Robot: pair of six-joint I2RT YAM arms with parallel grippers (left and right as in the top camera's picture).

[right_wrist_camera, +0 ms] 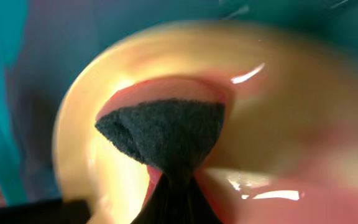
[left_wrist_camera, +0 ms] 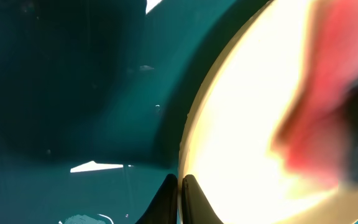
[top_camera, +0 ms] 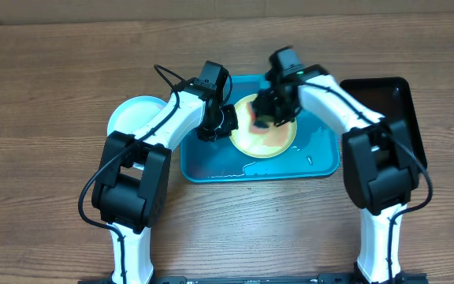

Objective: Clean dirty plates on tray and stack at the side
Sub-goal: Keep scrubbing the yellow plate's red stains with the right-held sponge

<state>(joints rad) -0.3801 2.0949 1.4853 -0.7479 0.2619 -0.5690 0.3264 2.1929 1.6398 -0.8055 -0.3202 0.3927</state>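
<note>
A pale yellow plate (top_camera: 268,136) with red smears lies on the teal tray (top_camera: 321,162). My left gripper (top_camera: 225,123) is shut on the plate's left rim; in the left wrist view its fingertips (left_wrist_camera: 180,185) pinch the edge of the plate (left_wrist_camera: 241,124). My right gripper (top_camera: 268,113) is shut on a dark scrubbing pad (right_wrist_camera: 161,132) and presses it onto the plate (right_wrist_camera: 291,87), which is smeared red around the pad. A light blue plate (top_camera: 135,117) lies on the table left of the tray. A second yellow plate is not in view.
A smaller black tray (top_camera: 388,99) stands right of the teal tray, partly under my right arm. A thin puddle of water (top_camera: 252,167) lies on the teal tray's front part. The table is brown wood.
</note>
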